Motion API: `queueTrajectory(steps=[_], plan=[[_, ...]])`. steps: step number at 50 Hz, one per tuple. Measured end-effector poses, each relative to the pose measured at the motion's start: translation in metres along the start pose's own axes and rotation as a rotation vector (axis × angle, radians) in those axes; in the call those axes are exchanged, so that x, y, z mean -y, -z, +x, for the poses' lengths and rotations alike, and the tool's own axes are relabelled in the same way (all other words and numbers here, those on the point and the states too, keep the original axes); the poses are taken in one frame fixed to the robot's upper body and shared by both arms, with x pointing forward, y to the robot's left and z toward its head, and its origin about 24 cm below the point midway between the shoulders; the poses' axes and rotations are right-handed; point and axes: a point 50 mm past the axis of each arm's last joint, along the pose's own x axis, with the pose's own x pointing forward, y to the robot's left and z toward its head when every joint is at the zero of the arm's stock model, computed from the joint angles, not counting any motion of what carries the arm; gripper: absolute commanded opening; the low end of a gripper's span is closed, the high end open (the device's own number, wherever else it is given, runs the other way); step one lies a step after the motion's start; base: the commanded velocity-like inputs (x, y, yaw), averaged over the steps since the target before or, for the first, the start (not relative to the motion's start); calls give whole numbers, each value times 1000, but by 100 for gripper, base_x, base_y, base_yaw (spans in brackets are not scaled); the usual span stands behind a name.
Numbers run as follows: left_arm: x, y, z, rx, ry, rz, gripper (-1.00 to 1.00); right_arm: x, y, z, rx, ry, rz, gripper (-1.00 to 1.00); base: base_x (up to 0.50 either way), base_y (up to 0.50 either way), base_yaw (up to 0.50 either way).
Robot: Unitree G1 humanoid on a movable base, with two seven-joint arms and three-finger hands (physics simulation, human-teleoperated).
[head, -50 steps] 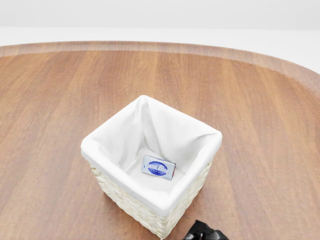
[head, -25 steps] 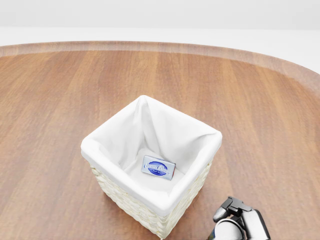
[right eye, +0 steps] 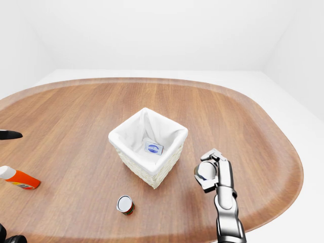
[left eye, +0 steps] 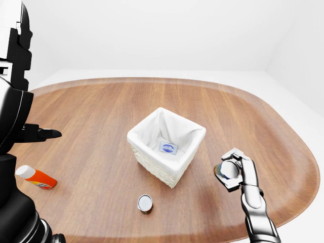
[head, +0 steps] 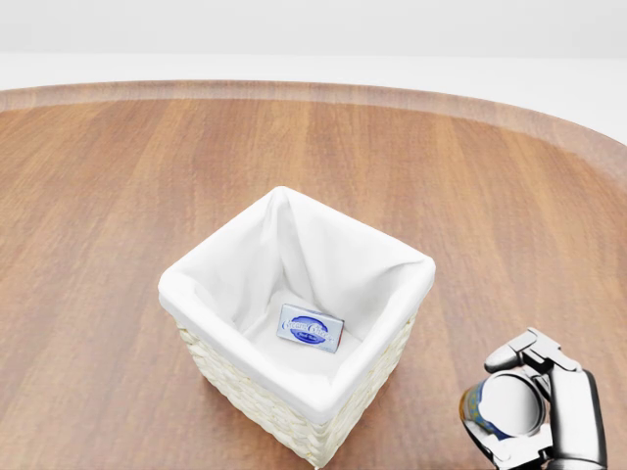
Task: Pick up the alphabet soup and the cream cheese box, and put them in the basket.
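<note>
Right robot hand (head: 524, 411) hovers off basket (head: 294, 304) right side, bare counter (left eye: 101, 106) between, my path to rim open. Basket mouth unobstructed; only cream cheese box (head: 310, 327) flat on liner. Small can (right eye: 125, 204) and orange tube (right eye: 17, 178) sit toward counter near edge, well apart from basket.

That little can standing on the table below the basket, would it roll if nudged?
The can stands upright on its flat end, so a low push would probably just slide it. It looks squat, so tipping seems unlikely. If knocked over, its round side would likely roll across the smooth table.
</note>
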Motion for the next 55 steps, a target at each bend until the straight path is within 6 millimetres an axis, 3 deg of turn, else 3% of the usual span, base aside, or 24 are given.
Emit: queueTrajectory(steps=[17, 30, 43, 55], plan=[[0, 0, 0, 1, 1, 2, 100, 29, -66, -9, 279, 131, 85, -100, 0, 0, 0], [1, 1, 1, -1, 2, -3, 100, 42, -104, -15, 417, 172, 124, -100, 0, 0, 0], [0, 0, 1, 2, 2, -1, 100, 41, -139, -13, 492, 152, 132, -100, 0, 0, 0], [0, 0, 0, 2, 2, -4, 100, 34, -180, -18, 670, 109, 101, -100, 0, 0, 0]])
